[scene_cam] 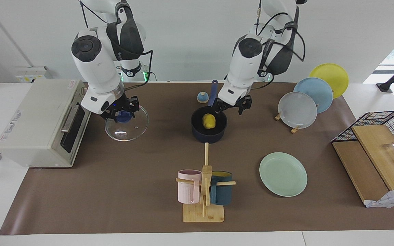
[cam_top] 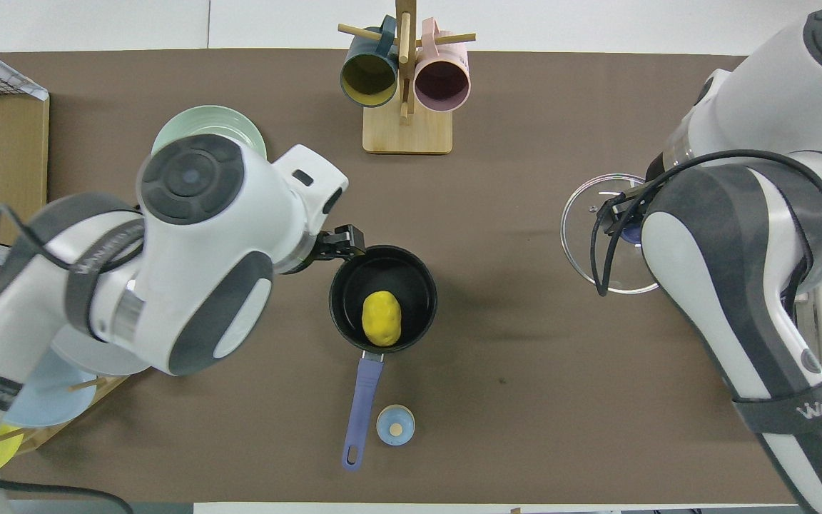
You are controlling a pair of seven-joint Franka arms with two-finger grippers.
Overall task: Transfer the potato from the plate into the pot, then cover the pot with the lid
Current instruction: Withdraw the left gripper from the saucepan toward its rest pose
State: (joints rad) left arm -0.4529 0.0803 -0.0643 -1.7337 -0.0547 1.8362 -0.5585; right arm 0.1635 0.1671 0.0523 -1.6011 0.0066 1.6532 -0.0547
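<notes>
Bright yellow potato (scene_cam: 209, 121) inside dark navy pot (scene_cam: 208, 134), black within, blue straight handle. Pale mint-green plate (scene_cam: 283, 174). Clear glass lid (scene_cam: 126, 125), blue knob at centre. Brown table mat (scene_cam: 115, 191) on white table. 3 racked plates (scene_cam: 313, 97): grey, light blue, yellow. 2 mugs (scene_cam: 205, 191) on pale wooden stand: pink and dark teal, yellow inside. Small blue-domed bell (scene_cam: 202, 97), tan base. Cream-white toaster oven (scene_cam: 36, 121). Black wire basket (scene_cam: 385, 124).
</notes>
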